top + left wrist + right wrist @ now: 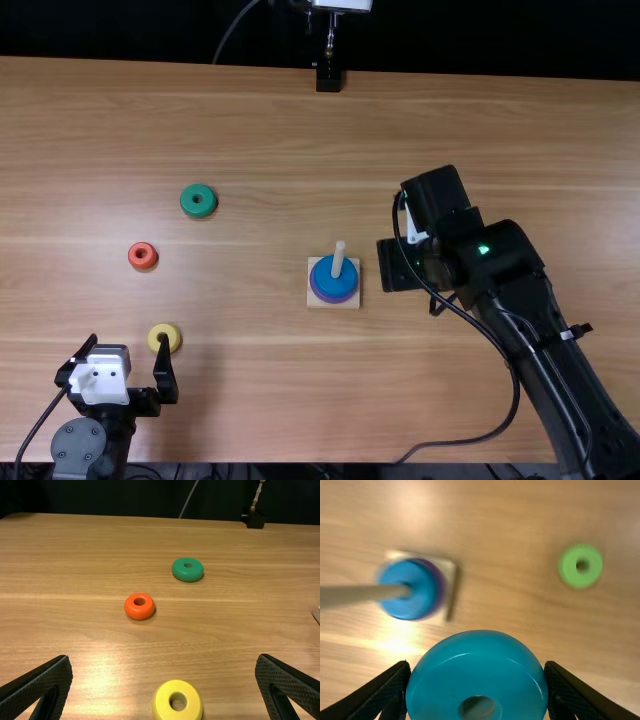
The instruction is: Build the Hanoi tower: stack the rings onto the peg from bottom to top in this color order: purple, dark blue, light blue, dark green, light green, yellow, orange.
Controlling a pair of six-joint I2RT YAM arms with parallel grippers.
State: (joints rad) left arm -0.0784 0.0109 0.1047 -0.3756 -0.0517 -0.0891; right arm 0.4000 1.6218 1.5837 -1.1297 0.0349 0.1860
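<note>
Purple ring (321, 293) and dark blue ring (336, 282) sit around the peg (339, 260) on its square base (313, 266). My right gripper (398, 264) is over the table to the right of the peg; in the right wrist view my right gripper (477, 687) is shut on the light blue ring (475, 665). A light green ring (580, 566) lies on the table there. My left gripper (127, 365) stands open at the near left, and open too in the left wrist view (164, 680). Beyond it lie the yellow ring (170, 337), orange ring (142, 256) and dark green ring (198, 200).
A stand's black foot (328, 76) is at the table's (480, 110) far edge. The right arm's black cable loops over the near right part of the table.
</note>
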